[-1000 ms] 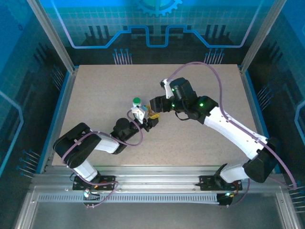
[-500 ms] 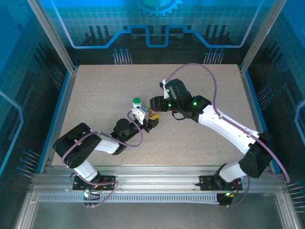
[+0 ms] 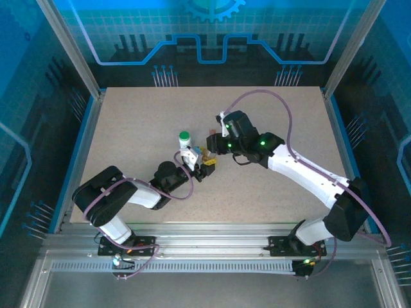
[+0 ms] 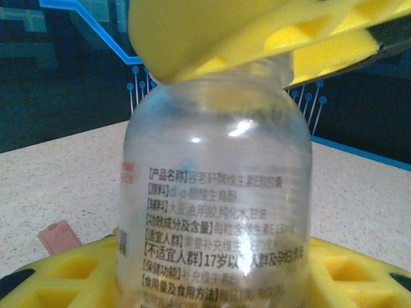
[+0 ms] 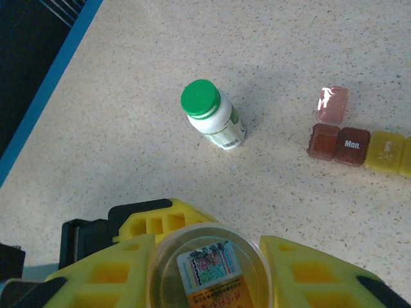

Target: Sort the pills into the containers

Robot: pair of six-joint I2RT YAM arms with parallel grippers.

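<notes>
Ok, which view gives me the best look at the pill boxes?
Right wrist: the dark red boxes and yellow boxes sit in a row, unblocked, one pink lid flipped open. Left wrist shows what looks like that lid low beside the clear bottle. In top external they're too small to make out.

**Glossy Plastics on a Matt, Speckled Tabletop**

The clear bottle (image 4: 215,192) is seen to be of glossy, transparent plastic, with highlights and printed text on its smooth wall. The yellow pads (image 5: 321,273) of the right gripper (image 5: 209,247) are finished matt, with moulded recessed pockets. A stone-like, speckled, matt surface is shown by the table (image 5: 128,64). The white bottle (image 5: 225,128) is of smooth plastic with a printed label, and its green cap (image 5: 200,98) is satin. The dark red box (image 5: 323,141) and yellow box (image 5: 384,151) are made of translucent plastic. Brushed metal is seen on the frame rails (image 3: 212,247).
</notes>
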